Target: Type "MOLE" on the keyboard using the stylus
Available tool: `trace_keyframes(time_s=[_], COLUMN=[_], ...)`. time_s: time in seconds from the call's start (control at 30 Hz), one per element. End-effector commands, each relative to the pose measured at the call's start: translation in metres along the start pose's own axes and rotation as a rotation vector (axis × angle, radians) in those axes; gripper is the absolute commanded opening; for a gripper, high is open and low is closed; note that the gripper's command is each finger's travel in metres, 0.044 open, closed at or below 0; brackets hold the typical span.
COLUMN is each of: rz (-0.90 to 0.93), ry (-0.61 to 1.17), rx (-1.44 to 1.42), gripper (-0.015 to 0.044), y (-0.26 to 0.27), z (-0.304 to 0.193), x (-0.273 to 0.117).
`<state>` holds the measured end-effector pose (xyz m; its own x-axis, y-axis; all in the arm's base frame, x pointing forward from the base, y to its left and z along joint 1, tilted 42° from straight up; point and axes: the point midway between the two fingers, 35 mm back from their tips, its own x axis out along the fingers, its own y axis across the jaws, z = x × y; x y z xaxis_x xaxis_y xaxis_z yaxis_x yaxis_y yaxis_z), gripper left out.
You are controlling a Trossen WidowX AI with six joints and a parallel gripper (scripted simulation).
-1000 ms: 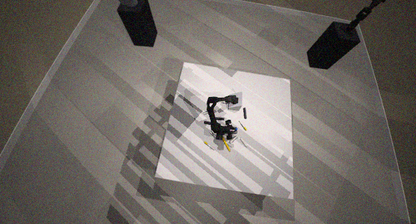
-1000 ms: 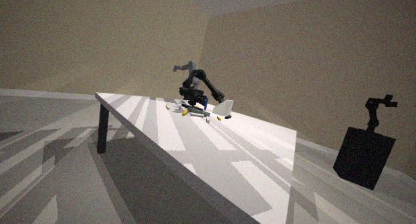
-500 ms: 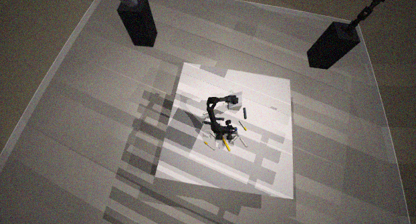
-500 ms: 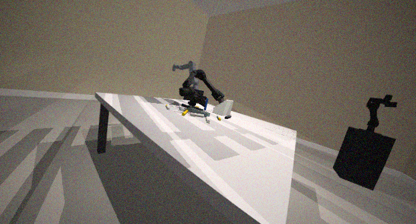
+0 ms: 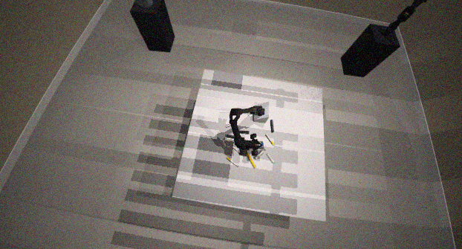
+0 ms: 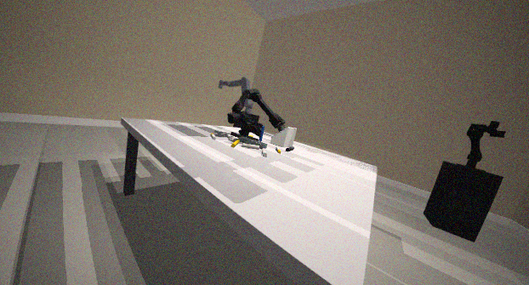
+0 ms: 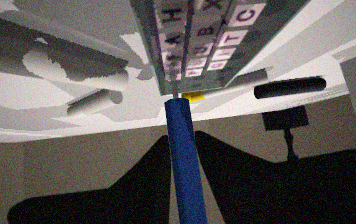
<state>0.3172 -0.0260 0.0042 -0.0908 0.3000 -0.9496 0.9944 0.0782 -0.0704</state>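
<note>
My gripper (image 5: 259, 145) (image 7: 181, 138) is shut on the blue stylus (image 5: 261, 143) (image 6: 262, 132) (image 7: 181, 155). The stylus stands out between the fingers, and its thin grey tip (image 7: 175, 94) points at the keyboard. The keyboard (image 7: 270, 30) has a grey-green case and pale keys, and runs up out of the top of the wrist view. Keys with H, A, X, B, U, T and C can be read; those nearest the tip are blurred. The tip overlaps the keyboard's near edge, at its left corner; whether it touches a key cannot be told. In the top and exterior views the arm hides much of the keyboard.
A yellow-ended marker (image 5: 269, 139) (image 7: 239, 84) lies by the keyboard's near edge and a black cylinder (image 5: 272, 125) (image 7: 290, 87) lies right of the keyboard in the wrist view. Pale cylinders (image 7: 95, 101) lie to its left. A yellow stick (image 5: 251, 160) lies near the gripper. A pale block (image 6: 284, 138) stands at the arm's base.
</note>
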Motion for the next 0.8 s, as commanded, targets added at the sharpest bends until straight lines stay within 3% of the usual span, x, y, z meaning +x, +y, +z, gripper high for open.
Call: trace_keyframes(time_s=[0.0,0.77], rz=[-0.002,-0.002], ry=[-0.004,-0.006], rx=[-0.006,-0.016], gripper=[0.0081,0.0081], y=[0.000,0.000], z=[0.000,-0.030], x=[0.000,-0.016])
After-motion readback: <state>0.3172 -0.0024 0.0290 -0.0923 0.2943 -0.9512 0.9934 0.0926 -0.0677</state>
